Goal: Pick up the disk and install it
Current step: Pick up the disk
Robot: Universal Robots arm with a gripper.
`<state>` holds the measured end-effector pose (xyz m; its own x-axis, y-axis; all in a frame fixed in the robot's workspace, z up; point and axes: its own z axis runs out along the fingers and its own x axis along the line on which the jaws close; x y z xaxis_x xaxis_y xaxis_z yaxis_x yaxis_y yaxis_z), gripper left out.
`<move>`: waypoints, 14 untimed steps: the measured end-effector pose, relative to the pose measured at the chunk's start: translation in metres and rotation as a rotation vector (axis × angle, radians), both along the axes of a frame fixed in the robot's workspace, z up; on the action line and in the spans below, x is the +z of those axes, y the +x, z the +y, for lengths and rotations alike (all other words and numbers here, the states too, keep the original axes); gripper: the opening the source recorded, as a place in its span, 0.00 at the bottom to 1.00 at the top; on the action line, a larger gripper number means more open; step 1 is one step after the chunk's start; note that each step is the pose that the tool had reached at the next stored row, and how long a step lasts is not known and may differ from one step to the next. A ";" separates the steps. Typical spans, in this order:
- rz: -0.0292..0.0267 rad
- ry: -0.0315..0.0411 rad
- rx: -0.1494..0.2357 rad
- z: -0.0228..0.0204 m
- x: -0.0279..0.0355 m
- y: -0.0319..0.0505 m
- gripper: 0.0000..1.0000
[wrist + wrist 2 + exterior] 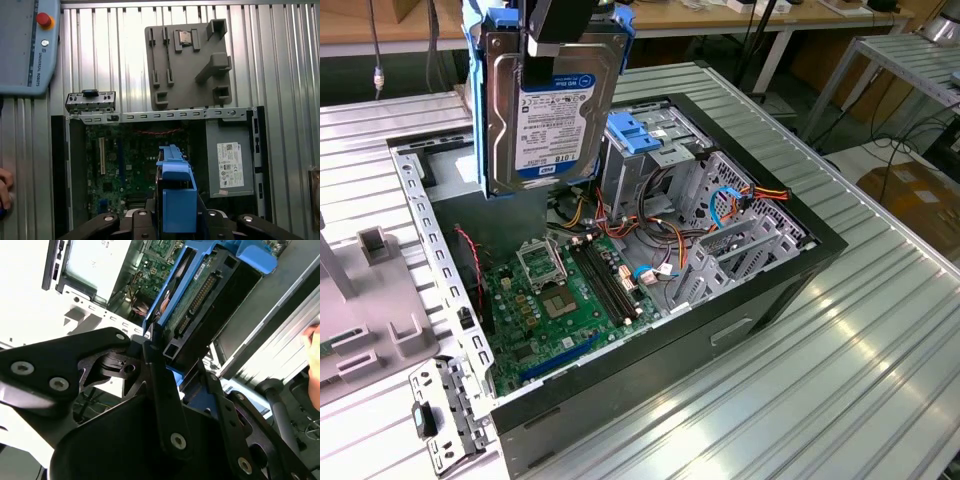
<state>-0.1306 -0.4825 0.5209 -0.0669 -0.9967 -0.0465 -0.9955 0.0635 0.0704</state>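
One disk (555, 100), hanging in the upper left of the exterior view. Clamped at its top end by one gripper (560, 25), fingers part open, pinching it across its thickness. Held upright: long axis vertical, broad labelled face turned toward the camera, narrow edges to either side. Suspended above one open case (800, 260), over the end at the picture's upper left. Inside the case, one motherboard (560, 300) at lower centre and one cage (670, 165) at centre, topped by one blue handle (635, 135) just right of the disk. Seen in the first wrist view: one power supply (230, 165) in the case, one grey fixture (187, 65) on the table (880, 380) beyond it, one hand (4, 192) beside the case.
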 end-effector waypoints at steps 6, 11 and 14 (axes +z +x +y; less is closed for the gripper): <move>0.0014 0.0000 0.000 -0.0039 -0.0004 0.0077 0.37; 0.0026 0.0000 0.000 -0.0072 -0.0007 0.0138 0.37; 0.0037 0.0000 0.000 -0.0103 -0.0010 0.0195 0.37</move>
<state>-0.1111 -0.4928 0.5199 -0.0672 -0.9967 -0.0462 -0.9952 0.0636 0.0742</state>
